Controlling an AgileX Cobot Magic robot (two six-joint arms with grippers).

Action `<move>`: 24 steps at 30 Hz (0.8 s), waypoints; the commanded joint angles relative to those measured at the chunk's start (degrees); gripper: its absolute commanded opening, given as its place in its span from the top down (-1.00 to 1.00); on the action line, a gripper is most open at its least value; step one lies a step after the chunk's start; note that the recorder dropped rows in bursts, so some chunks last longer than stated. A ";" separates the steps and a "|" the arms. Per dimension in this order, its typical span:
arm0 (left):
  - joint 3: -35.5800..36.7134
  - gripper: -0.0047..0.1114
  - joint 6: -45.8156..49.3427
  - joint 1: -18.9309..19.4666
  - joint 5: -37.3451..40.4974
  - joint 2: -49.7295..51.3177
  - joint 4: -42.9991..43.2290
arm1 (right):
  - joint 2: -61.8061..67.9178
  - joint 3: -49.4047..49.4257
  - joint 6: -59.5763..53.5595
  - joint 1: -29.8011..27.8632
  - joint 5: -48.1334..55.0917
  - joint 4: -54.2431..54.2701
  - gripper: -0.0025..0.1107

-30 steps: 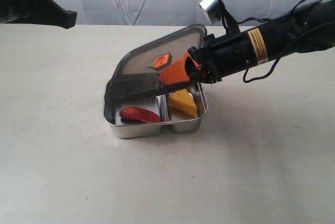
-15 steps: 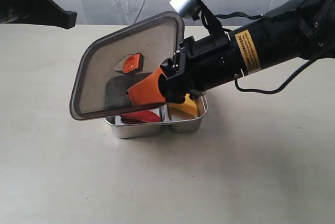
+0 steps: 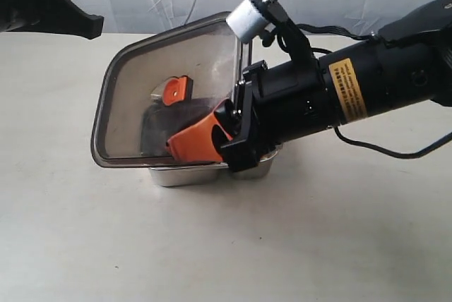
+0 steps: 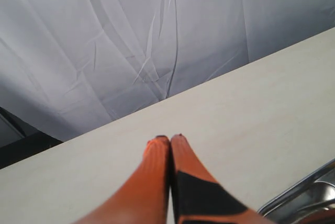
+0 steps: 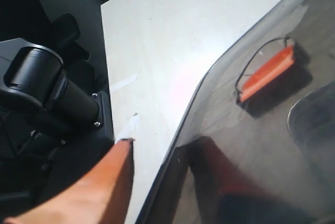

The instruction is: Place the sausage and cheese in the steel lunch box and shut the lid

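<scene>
Right jaws are clamping the lid point(image 3: 141, 104) by its rim, parted only to its thickness, 1 finger on each face. The lid is hanging steeply tilted, its low edge over the steel lunch box point(image 3: 185, 175) mid-bench. The lid and arm are hiding the sausage and cheese, so I cannot confirm them. Left jaws are sitting fully closed and empty over the bench point(image 4: 251, 109), well away from the box.

Risks:
- The tilted lid catching 1 wall and shoving the box.
- The rim slipping from the thin edge grip.
- The seal seating crooked.
</scene>
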 commanded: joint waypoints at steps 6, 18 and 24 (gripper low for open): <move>0.28 0.92 0.11 0.23 -0.03 0.08 -0.27 | -1.08 0.40 9.81 0.41 13.96 0.40 0.97; 0.28 0.92 0.11 0.23 -0.03 0.08 -0.27 | -1.08 0.40 21.89 0.41 22.67 2.12 0.97; 0.28 0.92 0.11 0.23 -0.03 0.08 -0.27 | -0.82 0.40 21.41 0.41 20.48 2.85 0.97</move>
